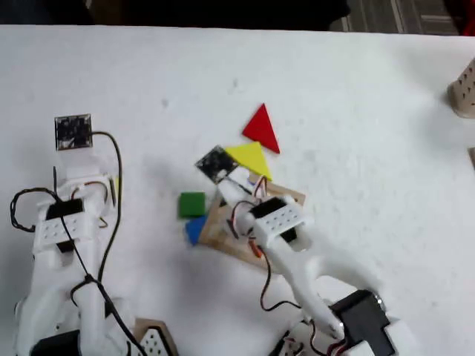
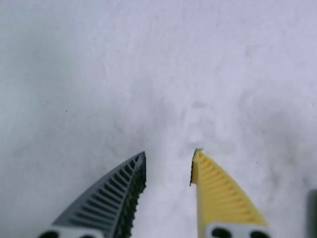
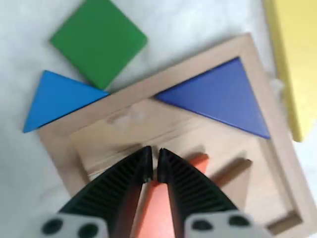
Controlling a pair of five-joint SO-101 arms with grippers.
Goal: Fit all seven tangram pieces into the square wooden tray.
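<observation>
The green square point(image 3: 99, 42) and blue triangle point(image 3: 57, 101) crowd one side of the tray point(image 3: 173, 78). The yellow triangle point(image 3: 292, 59) blocks another side. The far table point(image 1: 371, 111) is open.

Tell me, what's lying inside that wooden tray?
In the tray: a dark blue triangle in one corner, and an orange piece whose shape the right hand partly hides.
</observation>
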